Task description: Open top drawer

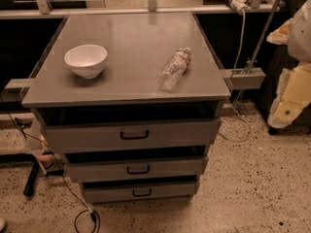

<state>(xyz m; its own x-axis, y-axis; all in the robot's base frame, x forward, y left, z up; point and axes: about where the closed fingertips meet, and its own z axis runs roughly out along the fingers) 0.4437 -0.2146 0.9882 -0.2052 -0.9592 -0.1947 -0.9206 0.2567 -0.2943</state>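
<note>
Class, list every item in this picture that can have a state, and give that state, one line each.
top drawer: pushed in, no tray interior showing, handle untouched
middle drawer: pushed in
bottom drawer: pushed in
bowl: upright, looks empty
bottle: lying on its side
gripper: at the right edge, apart from the drawers

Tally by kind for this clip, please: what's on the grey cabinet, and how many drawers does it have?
Drawers: 3 (top drawer, middle drawer, bottom drawer)
Bowls: 1 (white bowl)
Bottles: 1 (plastic bottle, lying on its side)
Total: 5
The gripper is at the right edge, apart from the drawers.
</note>
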